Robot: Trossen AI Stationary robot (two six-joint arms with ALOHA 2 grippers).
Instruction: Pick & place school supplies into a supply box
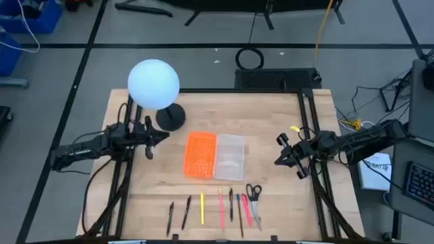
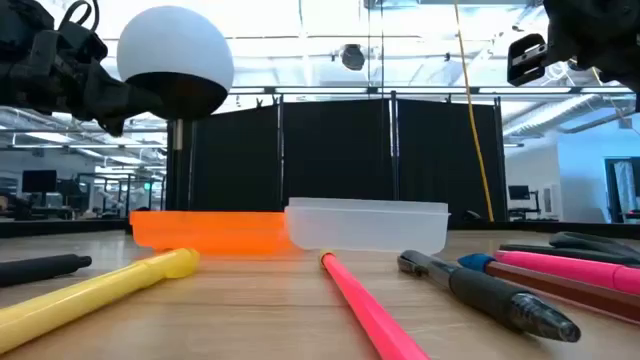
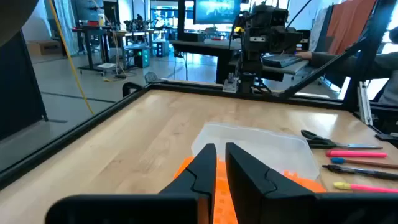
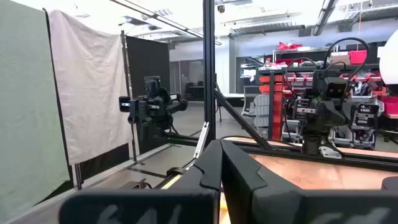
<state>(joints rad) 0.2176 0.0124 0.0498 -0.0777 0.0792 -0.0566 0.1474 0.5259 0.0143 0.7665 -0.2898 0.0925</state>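
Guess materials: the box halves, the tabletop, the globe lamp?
Clear half: looks like translucent frosted plastic; the table shows dimly through it. Orange half: opaque, bright plastic with a moulded grid of holes. Tabletop: light wood, visible plank seams and grain, matte. Globe: smooth white, probably frosted plastic or glass; cannot tell which.

Light is even and bright across the wooden table [image 1: 271,122] in the high view, with soft, short shadows. The white globe lamp [image 1: 154,84] glows pale and nearly blown out at about 11 o'clock from the table's centre. In the low view, ceiling strip lights glare behind the scene, and the nearest pens [image 2: 370,300] blur at the bottom. Both wrist views show their own dark fingers [image 3: 205,171] soft and out of focus, silhouetted against bright backgrounds.
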